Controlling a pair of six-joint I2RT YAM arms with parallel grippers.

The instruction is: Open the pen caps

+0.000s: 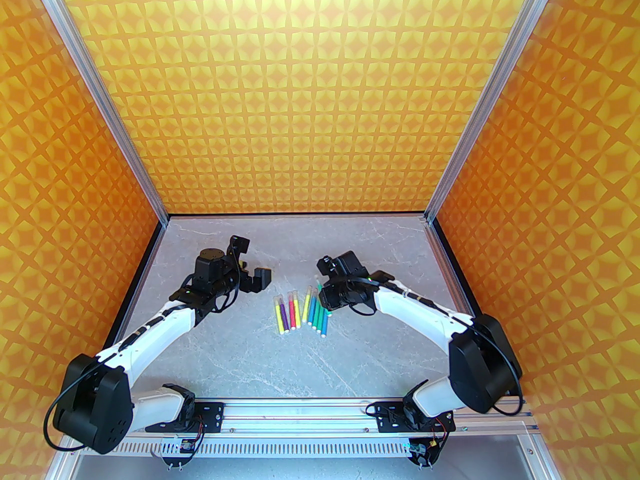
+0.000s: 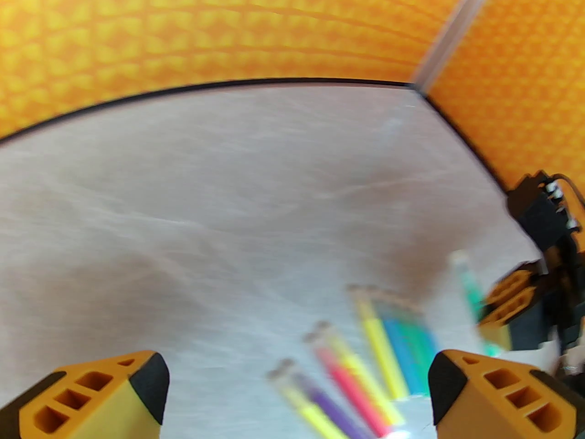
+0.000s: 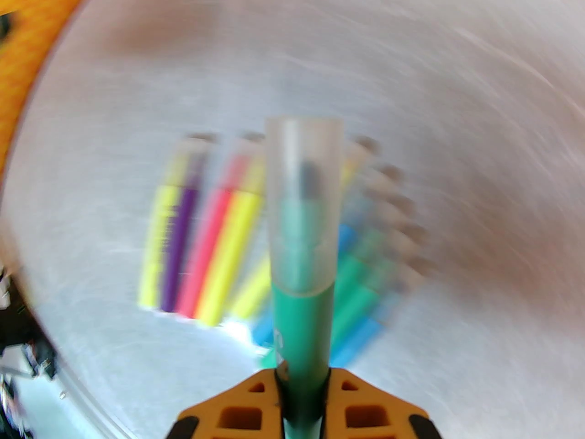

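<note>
Your right gripper (image 3: pixel 301 384) is squeezed tight on a green pen (image 3: pixel 301 327), up above the other pens (image 1: pixel 300 313) lying side by side on the table (image 1: pixel 250 358). Its clear cap (image 3: pixel 304 190) is on. Your left gripper (image 2: pixel 297 396) is wide open, holds nothing, and is near those pens.

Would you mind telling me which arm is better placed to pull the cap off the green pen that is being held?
The left, probably. The right pincer is shut on the barrel of the green pen, with the clear cap sticking out free; the left pincer is open and empty.
</note>
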